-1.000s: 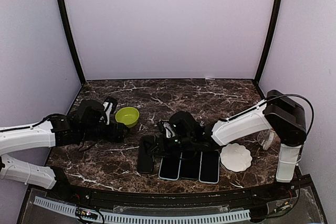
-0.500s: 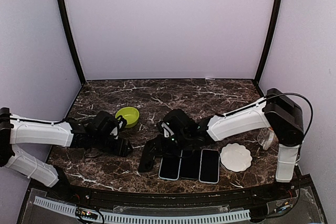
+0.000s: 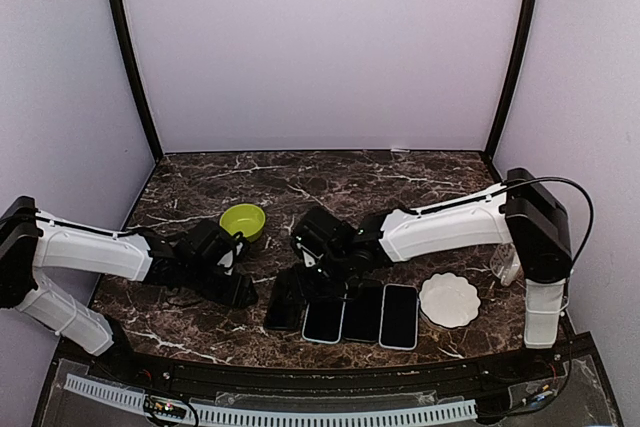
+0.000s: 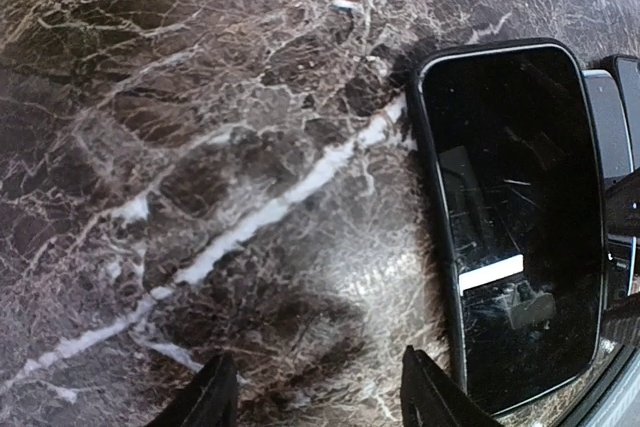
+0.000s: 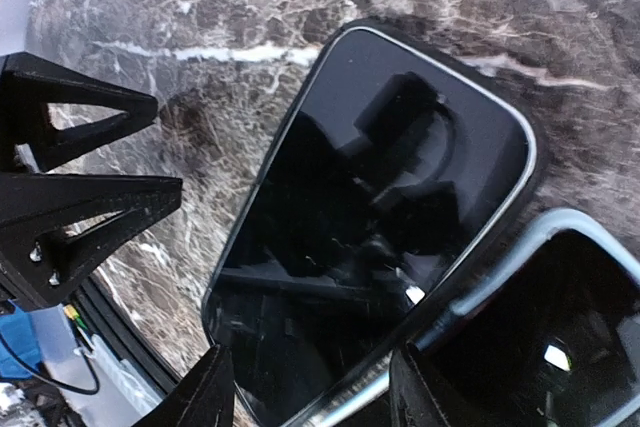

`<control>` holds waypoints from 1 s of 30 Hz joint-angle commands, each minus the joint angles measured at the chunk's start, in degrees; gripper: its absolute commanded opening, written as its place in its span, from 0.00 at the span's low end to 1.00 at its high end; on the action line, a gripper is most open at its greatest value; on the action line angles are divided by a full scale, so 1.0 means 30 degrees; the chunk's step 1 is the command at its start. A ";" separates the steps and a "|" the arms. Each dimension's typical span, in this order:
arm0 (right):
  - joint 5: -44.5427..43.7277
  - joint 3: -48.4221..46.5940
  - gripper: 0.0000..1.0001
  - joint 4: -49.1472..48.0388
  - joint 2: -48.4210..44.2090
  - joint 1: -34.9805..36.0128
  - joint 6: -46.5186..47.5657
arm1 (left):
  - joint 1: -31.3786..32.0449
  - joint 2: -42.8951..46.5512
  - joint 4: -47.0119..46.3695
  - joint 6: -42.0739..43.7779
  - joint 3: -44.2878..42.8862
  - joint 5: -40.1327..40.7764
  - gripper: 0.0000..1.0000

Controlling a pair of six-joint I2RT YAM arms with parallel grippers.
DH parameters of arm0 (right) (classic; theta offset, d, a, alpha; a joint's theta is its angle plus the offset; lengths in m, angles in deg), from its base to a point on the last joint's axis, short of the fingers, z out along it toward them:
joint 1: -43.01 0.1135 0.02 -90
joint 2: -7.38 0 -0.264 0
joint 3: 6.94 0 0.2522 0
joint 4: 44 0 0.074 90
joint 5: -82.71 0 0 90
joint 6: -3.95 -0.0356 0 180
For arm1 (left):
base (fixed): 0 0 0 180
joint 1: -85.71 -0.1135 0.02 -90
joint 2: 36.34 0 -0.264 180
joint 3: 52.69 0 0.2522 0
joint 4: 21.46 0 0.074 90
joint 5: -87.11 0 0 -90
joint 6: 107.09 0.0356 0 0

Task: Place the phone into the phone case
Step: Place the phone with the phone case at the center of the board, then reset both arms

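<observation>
A black phone [image 3: 285, 299] lies seated in its dark phone case [image 4: 425, 147], near-right of the green bowl [image 3: 243, 220]. The left gripper [image 3: 244, 293], fingers spread and empty, sits between bowl and phone. The right gripper [image 3: 318, 265], likewise spread and empty, hovers over the phone's bowl-side end.

White veins streak the dark brown marble surface [image 3: 420, 182]. On it sit a lime-green round bowl [image 3: 243, 220], a white scalloped plate [image 3: 449, 300] and a glossy black rectangular phone [image 4: 515, 207].
</observation>
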State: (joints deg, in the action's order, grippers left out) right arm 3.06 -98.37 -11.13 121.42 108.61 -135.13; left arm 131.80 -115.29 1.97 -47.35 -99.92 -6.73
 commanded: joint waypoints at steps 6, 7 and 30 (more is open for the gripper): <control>-0.1434 -0.1854 0.50 0.3065 -0.0271 0.0163 0.1602 | 0.0233 0.0056 0.0280 0.0013 -0.0279 0.0302 0.55; -0.1641 -0.1803 0.49 0.3191 -0.0325 0.0130 0.1592 | 0.0248 0.0048 0.0271 0.0010 -0.0273 0.0295 0.55; -0.6202 0.3662 0.98 0.2291 -1.1877 -0.7828 0.7301 | 0.0641 0.3887 -0.1100 0.4402 -0.2976 0.7527 0.97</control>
State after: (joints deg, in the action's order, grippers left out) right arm -15.03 -91.05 0.08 92.37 92.46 -120.25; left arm 135.32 -107.43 2.19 -40.48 -106.52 4.13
